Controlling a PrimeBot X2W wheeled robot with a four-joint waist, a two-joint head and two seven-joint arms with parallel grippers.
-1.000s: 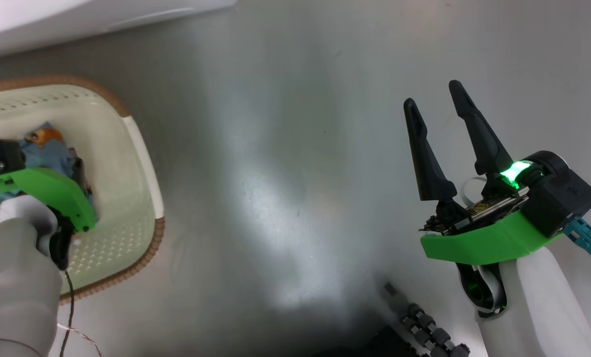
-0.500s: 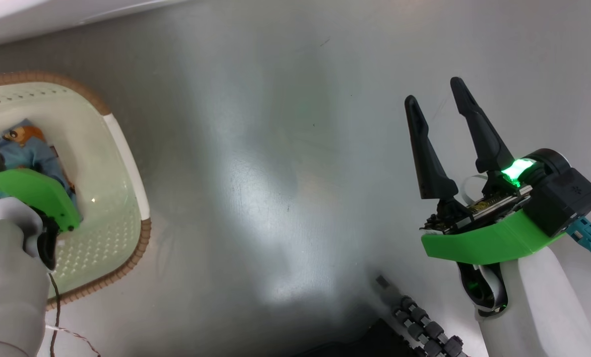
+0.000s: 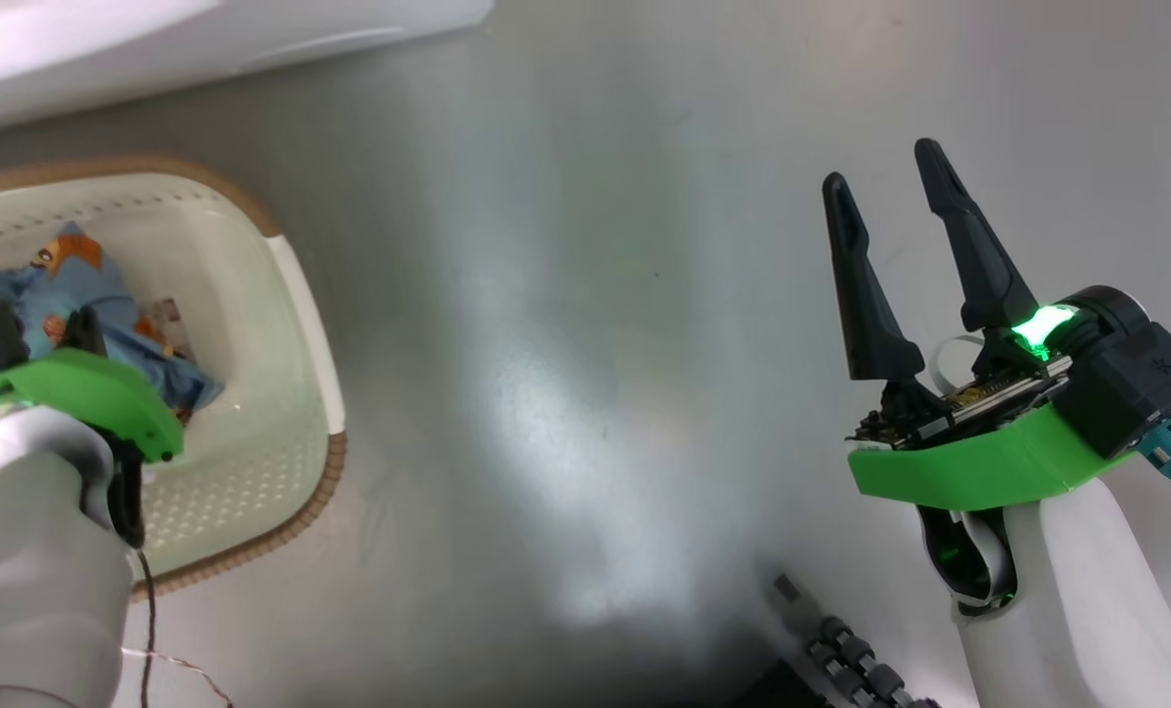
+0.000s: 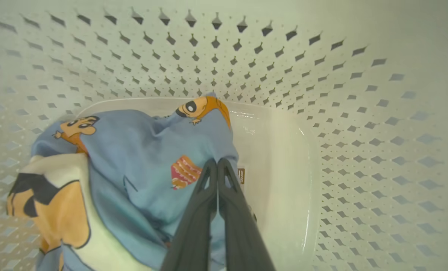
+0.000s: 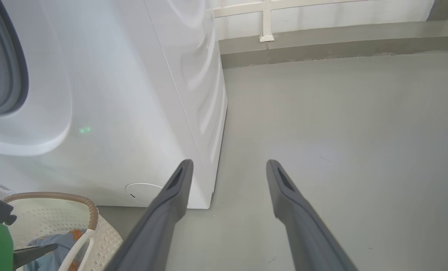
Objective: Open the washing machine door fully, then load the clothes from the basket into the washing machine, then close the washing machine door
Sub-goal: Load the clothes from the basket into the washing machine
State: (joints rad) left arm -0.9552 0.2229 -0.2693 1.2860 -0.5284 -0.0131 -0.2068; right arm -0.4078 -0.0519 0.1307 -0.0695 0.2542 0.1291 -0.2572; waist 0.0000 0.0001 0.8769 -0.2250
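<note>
**Fold of clothing pinched in the basket; right gripper kept clear**

The clothes [image 4: 141,150] are bunched at the bottom of the basket [image 4: 321,113]. It is set on the grey floor [image 3: 565,344] just in front of the washing machine [image 5: 114,94], presumably so that only a short carry is needed. The gasket ring [image 5: 18,75] is seen uncovered, so the machine is judged ready for loading.

The left gripper [image 4: 217,162] is lowered into the basket with its fingers pressed together. Blue fabric is visible between them lower down, so a fold appears to be pinched. The right gripper [image 3: 880,165] is held spread wide over bare floor, well apart from the basket, and nothing is gripped by it.
</note>
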